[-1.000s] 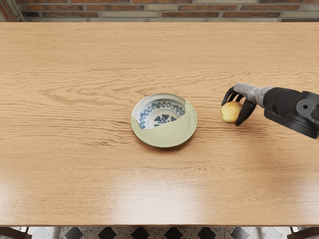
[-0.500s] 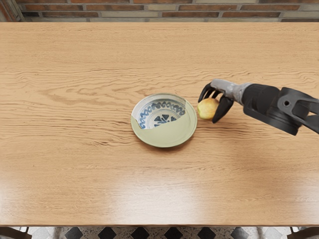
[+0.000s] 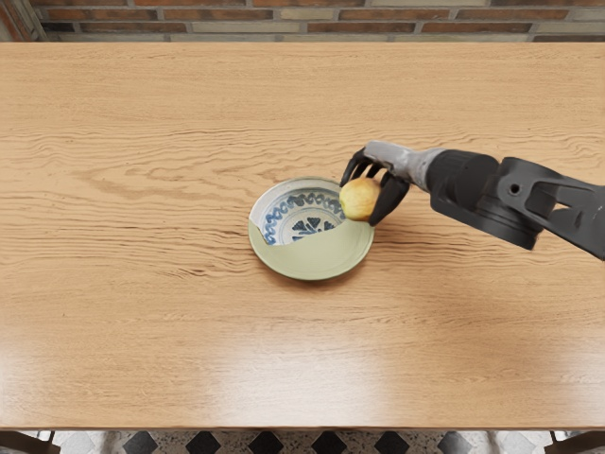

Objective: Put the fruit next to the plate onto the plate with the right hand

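A round yellow fruit (image 3: 359, 199) is held in my right hand (image 3: 369, 193), whose dark fingers curl around it. The arm comes in from the right edge. Fruit and hand hang over the right rim of the pale green plate (image 3: 321, 260), which has a blue-and-white pattern in its middle. Whether the fruit touches the plate I cannot tell. The left arm does not show.
The wooden table (image 3: 142, 312) stretches wide on all sides of the plate. A brick wall (image 3: 284, 19) runs along the far edge, and a checkered floor shows below the near edge.
The right hand has carried the fruit leftward, from well right of the plate to over its right rim. The plate has not moved.
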Controlling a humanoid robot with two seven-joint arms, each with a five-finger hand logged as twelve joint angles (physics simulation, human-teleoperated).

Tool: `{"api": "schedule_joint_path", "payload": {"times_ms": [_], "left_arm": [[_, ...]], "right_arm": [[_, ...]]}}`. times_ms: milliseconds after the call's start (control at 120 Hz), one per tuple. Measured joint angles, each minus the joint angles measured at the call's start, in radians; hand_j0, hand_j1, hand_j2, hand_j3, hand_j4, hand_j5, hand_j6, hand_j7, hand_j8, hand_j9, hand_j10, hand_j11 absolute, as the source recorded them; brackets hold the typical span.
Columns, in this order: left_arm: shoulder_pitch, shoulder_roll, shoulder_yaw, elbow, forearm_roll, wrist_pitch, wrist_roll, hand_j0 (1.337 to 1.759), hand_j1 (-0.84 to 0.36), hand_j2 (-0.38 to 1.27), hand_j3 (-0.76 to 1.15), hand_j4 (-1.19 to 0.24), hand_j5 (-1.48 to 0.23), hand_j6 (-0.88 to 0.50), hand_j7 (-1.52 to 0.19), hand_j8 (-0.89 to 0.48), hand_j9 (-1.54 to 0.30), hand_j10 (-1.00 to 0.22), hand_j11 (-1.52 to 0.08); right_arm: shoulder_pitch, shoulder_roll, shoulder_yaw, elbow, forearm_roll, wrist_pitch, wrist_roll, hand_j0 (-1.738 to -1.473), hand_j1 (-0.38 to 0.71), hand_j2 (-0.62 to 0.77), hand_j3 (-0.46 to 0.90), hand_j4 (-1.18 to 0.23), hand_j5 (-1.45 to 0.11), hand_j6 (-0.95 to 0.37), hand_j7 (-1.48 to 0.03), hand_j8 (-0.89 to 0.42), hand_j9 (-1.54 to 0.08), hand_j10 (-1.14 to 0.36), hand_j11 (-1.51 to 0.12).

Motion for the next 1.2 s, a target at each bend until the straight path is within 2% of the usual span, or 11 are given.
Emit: {"api": "schedule_joint_path", "payload": {"times_ms": [617, 808, 908, 1067, 1200], "left_arm": [[0.011, 0.0, 0.0, 0.0, 0.0, 0.0, 0.0, 1.658, 0.34, 0.0, 0.0, -0.01, -0.01, -0.01, -0.01, -0.01, -0.01, -0.01, -0.01], [0.012, 0.0, 0.001, 0.0, 0.0, 0.0, 0.0, 1.658, 0.34, 0.0, 0.0, -0.01, -0.01, -0.01, -0.01, -0.01, -0.01, -0.01, -0.01], [0.017, 0.0, 0.001, 0.0, 0.0, 0.0, 0.001, 1.658, 0.34, 0.0, 0.0, -0.01, -0.01, -0.01, -0.01, -0.01, -0.01, -0.01, -0.01], [0.022, 0.0, 0.001, -0.001, 0.001, -0.001, 0.001, 1.658, 0.34, 0.0, 0.0, -0.01, -0.01, -0.01, -0.01, -0.01, -0.01, -0.01, -0.01], [0.018, 0.0, 0.001, -0.001, 0.001, 0.0, 0.001, 1.658, 0.34, 0.0, 0.0, -0.01, -0.01, -0.01, -0.01, -0.01, -0.01, -0.01, -0.01]], "right_arm": [[-0.002, 0.112, 0.008, -0.009, 0.013, -0.005, 0.0, -1.656, 0.17, 0.08, 0.0, -0.52, -0.7, -0.39, -0.69, -0.37, -0.7, -0.52, -0.7], [-0.029, 0.125, 0.011, -0.019, 0.012, -0.052, 0.0, -1.657, -0.08, 0.02, 0.0, -0.26, -0.34, -0.21, -0.34, -0.2, -0.35, -0.26, -0.35], [-0.028, 0.123, 0.013, -0.018, 0.012, -0.054, 0.0, -1.658, -0.18, 0.01, 0.0, -0.16, -0.21, -0.13, -0.21, -0.12, -0.21, -0.16, -0.21], [-0.02, 0.099, 0.038, -0.017, 0.012, -0.054, 0.0, -1.658, -0.27, 0.01, 0.0, -0.07, -0.1, -0.06, -0.1, -0.06, -0.1, -0.07, -0.1], [-0.02, -0.005, 0.076, -0.02, 0.027, -0.045, 0.0, -1.658, -0.31, 0.0, 0.0, -0.04, -0.05, -0.03, -0.05, -0.03, -0.05, -0.04, -0.05]]}}
